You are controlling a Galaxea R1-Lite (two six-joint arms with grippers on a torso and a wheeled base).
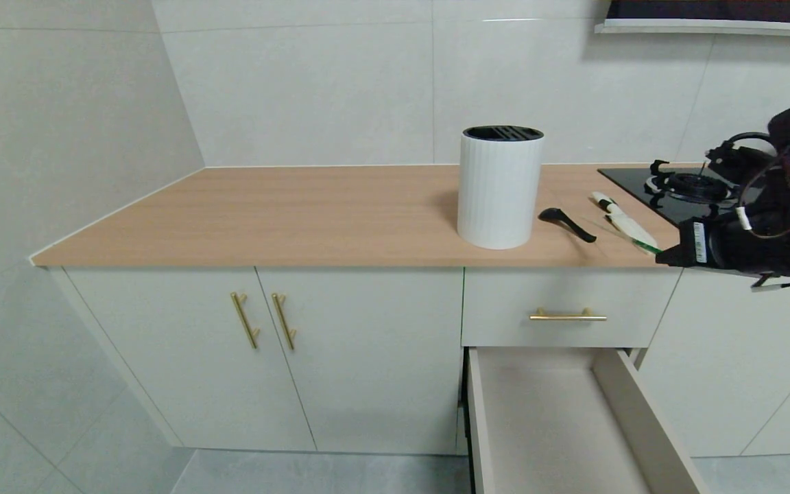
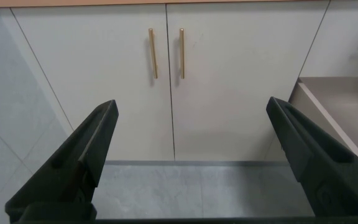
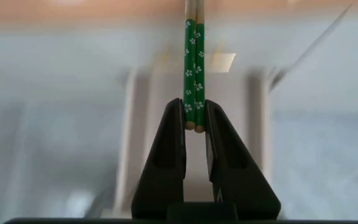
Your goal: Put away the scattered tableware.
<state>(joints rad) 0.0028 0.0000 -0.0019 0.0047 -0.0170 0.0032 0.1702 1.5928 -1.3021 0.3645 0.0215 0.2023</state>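
Note:
My right gripper (image 1: pixel 666 257) hangs at the counter's front edge, right of the white ribbed holder (image 1: pixel 500 189). It is shut on the green flowered ends of a pair of chopsticks (image 3: pixel 193 62), whose pale tips slant back over the counter (image 1: pixel 631 237). In the right wrist view the gripper (image 3: pixel 195 118) pinches both sticks side by side. A black spoon (image 1: pixel 566 222) and a white utensil (image 1: pixel 614 213) lie on the wood to the right of the holder. My left gripper (image 2: pixel 191 109) is open and empty, low in front of the cabinet doors (image 2: pixel 166 81).
Below the counter a drawer (image 1: pixel 546 425) stands pulled out, and its corner (image 2: pixel 347 99) shows in the left wrist view. A black gas hob (image 1: pixel 683 189) sits at the counter's right end. The counter's left half (image 1: pixel 285 213) is bare wood.

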